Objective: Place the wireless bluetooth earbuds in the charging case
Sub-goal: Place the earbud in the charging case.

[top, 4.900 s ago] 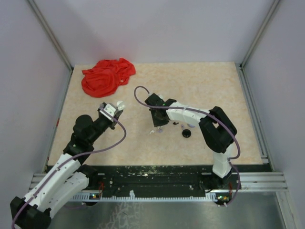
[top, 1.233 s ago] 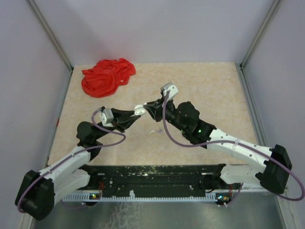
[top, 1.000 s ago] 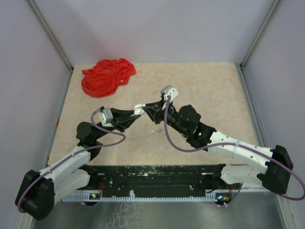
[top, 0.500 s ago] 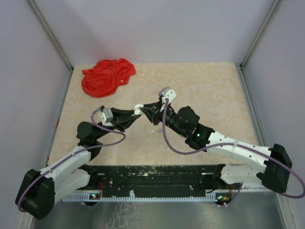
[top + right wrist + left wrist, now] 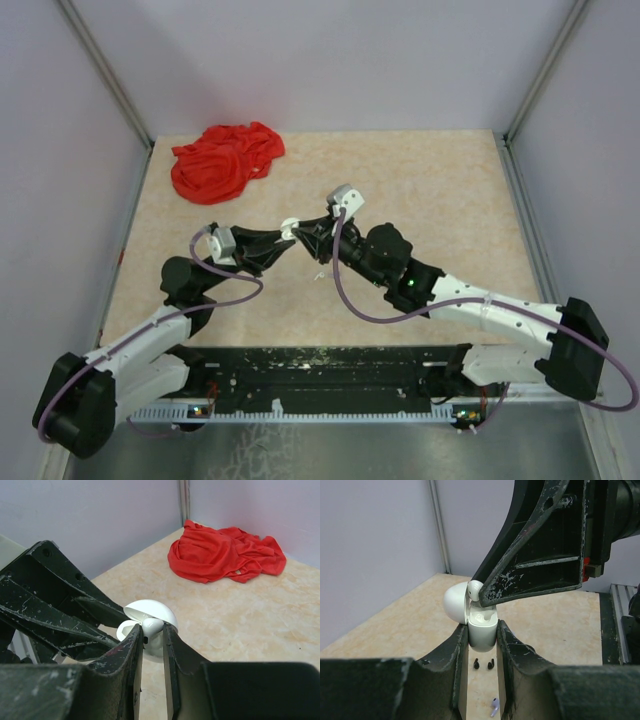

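My left gripper [image 5: 482, 636] is shut on the white charging case [image 5: 482, 622], held upright above the table with its domed lid [image 5: 455, 602] swung open. My right gripper [image 5: 152, 633] is shut on a white earbud [image 5: 154, 624], which hangs at the case's open top, against the lid [image 5: 155, 610]. In the left wrist view this earbud [image 5: 474, 588] shows just above the case's hollow. In the top view both grippers meet at the case [image 5: 290, 228]. Two black earbuds [image 5: 477, 664] and a lavender earbud [image 5: 494, 707] lie on the table below.
A crumpled red cloth [image 5: 225, 160] lies at the table's back left; it also shows as the red cloth [image 5: 225, 555] in the right wrist view. Grey walls with metal posts enclose the beige table [image 5: 430, 190].
The right arm has risen well above the table, bringing the white earbud closer over the open case. The left arm and the case have risen slightly too.
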Tool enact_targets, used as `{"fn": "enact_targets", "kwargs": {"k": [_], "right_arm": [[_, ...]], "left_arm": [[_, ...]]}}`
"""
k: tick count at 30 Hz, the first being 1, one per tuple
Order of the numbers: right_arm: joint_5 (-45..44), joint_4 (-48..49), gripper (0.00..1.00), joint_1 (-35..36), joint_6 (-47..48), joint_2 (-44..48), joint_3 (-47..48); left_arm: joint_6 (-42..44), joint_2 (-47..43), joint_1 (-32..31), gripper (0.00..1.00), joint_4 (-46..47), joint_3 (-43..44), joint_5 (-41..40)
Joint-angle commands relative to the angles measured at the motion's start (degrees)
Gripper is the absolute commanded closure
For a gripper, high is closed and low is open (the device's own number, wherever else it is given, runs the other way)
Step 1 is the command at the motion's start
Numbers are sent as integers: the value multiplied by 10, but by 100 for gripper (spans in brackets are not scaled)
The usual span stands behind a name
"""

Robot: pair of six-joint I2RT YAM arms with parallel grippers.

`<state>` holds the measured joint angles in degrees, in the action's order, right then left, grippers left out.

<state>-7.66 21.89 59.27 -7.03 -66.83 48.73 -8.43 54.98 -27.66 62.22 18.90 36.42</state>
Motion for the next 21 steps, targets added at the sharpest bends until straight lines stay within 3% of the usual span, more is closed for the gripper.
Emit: {"fn": "enact_targets", "kwargs": {"k": [1, 5, 9, 12, 21], "right_arm": [[-5, 26, 79, 8, 7, -4, 8], [-5, 10, 69, 8, 7, -5, 16], [-3, -13, 51, 8, 4, 10, 29], [-14, -42, 44, 8, 1, 27, 44], [-43, -209, 37, 1, -5, 37, 94]], "left_arm": [[-13, -2, -3, 99, 34, -5, 2], [-9, -4, -2, 99, 27, -2, 2], [1, -13, -2, 99, 3, -1, -11], [11, -26, -2, 99, -33, 5, -32], [85, -118, -2, 99, -304, 64, -155]]}}
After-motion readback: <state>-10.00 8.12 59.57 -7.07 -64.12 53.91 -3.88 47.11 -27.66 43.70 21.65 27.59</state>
